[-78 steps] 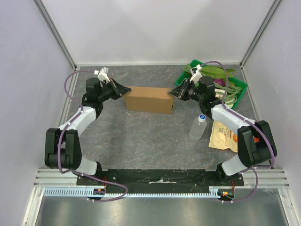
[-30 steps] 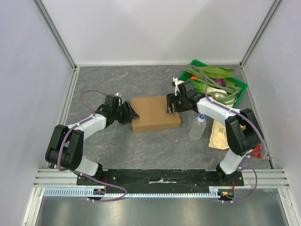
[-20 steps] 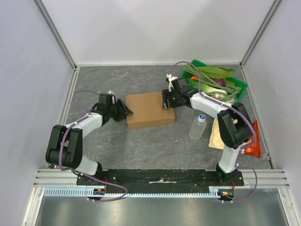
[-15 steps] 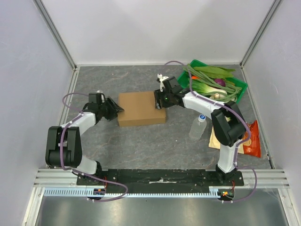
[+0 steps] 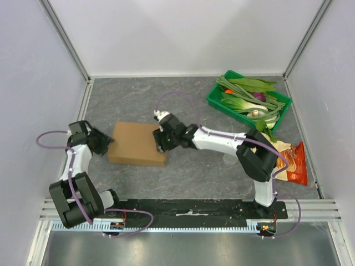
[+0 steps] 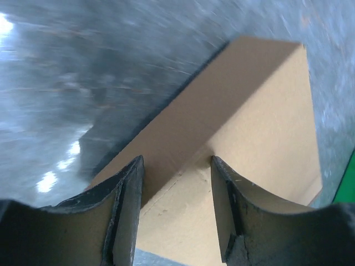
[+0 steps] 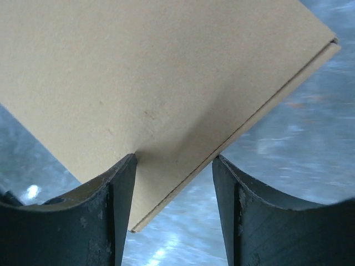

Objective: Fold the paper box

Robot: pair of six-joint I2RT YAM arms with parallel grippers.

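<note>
The left gripper (image 5: 105, 143) lies low at the left end of the paper box (image 5: 136, 144). In its wrist view its two fingers (image 6: 126, 210) straddle the ridge where the box's top face meets its shaded side. The jaws stand partly apart with cardboard filling the gap, and they hold it. The right gripper (image 5: 161, 141) reaches far across to the box's right end, its arm stretched out over the table (image 5: 183, 94). In that wrist view the fingertips (image 7: 125, 166) sit at the lower corner of the flat brown panel. One tip is on the face and the other is at the panel's layered edge, with grey surface showing past it. Here too the jaws are apart, and they hold the box. The box itself is closed into a flat, rectangular shape and is being carried low over the grey marbled table, left of centre between the two grippers. Well apart at the far right stands a green tray (image 5: 215, 97) heaped with leafy vegetables. A tan-and-orange snack bag (image 5: 292, 166) lies near the right arm's base.
</note>
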